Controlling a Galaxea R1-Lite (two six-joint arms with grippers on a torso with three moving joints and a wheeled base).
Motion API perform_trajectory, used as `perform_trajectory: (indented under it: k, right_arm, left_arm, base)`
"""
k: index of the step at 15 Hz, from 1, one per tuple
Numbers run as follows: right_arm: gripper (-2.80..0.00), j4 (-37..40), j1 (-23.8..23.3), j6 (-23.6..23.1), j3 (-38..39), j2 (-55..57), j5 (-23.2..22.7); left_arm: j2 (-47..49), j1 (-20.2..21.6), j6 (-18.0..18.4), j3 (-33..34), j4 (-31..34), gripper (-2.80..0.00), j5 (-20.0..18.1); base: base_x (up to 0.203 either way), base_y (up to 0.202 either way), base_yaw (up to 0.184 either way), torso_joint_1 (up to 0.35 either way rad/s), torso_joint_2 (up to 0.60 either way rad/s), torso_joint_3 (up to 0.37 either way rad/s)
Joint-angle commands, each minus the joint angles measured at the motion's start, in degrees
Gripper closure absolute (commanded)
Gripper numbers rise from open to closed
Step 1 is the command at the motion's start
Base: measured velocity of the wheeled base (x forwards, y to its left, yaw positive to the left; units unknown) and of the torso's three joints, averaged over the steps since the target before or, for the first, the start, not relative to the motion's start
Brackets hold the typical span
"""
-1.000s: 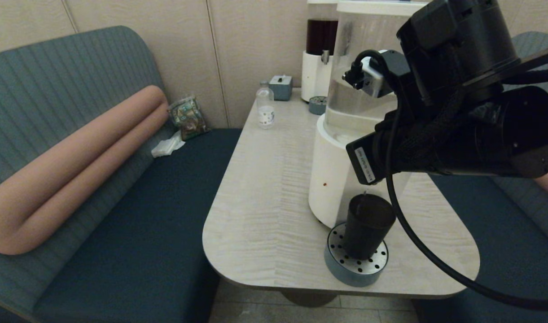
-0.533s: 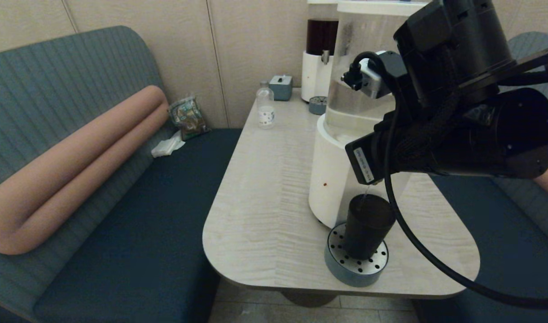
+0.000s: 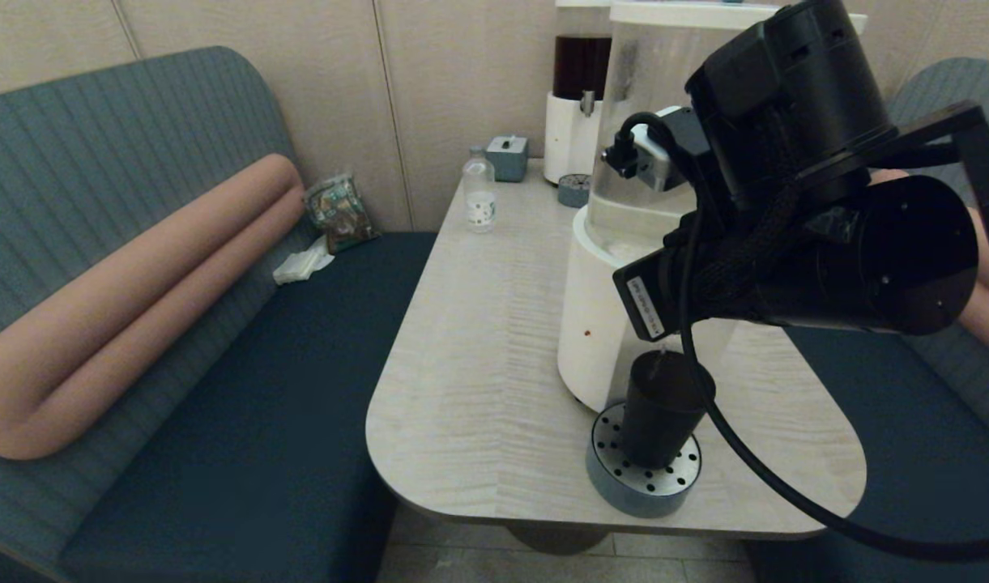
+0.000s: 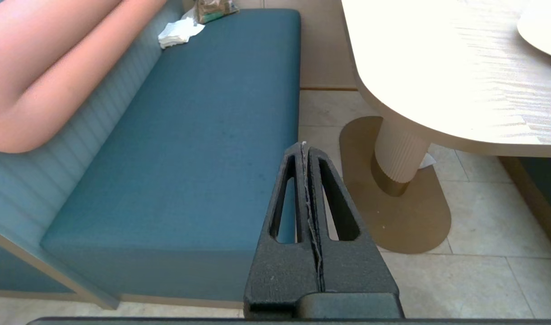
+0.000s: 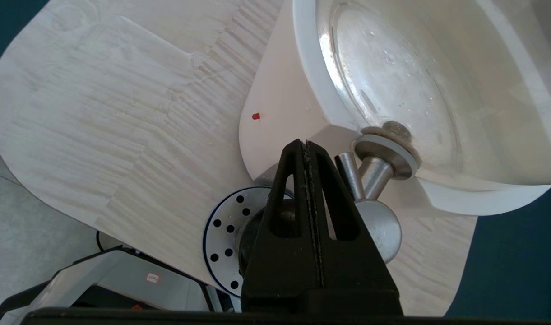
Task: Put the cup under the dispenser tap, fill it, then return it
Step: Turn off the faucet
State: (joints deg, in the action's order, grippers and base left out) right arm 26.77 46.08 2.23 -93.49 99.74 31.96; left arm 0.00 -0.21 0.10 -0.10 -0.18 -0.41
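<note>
A: On the table [image 3: 478,364], head view: black cup [image 3: 660,405] upright on the perforated drip tray [image 3: 644,479], against the white dispenser base [image 3: 595,324].

B: Left wrist view?

A: Left end effector [image 4: 303,146] pressed together, hanging over bench [image 4: 189,135] and floor.

B: Right wrist view?

A: Right end effector [image 5: 302,144] pressed together, empty, just beside the steel dispenser tap [image 5: 370,180], above the cup [image 5: 257,230].

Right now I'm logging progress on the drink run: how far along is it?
Done: the cup stands on the perforated drip tray, under the dispenser tap. In hand: the right gripper, shut, is at the tap beside its lever, and a thin stream seems to fall into the cup. Left: finish filling, then return the cup. The left gripper is parked, shut, beside the table.
</note>
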Motion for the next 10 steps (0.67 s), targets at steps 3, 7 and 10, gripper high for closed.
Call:
perform_trajectory:
  k: [3,7,10]
  right_arm:
    - [0.00,0.1,-0.7,-0.1,-0.2,0.1,1.1]
    - [0.00,0.1,-0.9,-0.1,-0.5,0.1,1.3]
    - [0.00,0.0,-1.2,-0.1,-0.5,0.1,1.8]
  left_arm:
    - [0.1,0.0,0.0,0.0,0.0,0.00,0.0]
    - [0.1,0.0,0.0,0.0,0.0,0.00,0.0]
    - [0.1,0.0,0.0,0.0,0.0,0.00,0.0]
  base:
    - [0.000,0.000,0.000,0.000,0.00,0.000]
    - [0.000,0.000,0.000,0.000,0.00,0.000]
    - [0.000,0.000,0.000,0.000,0.00,0.000]
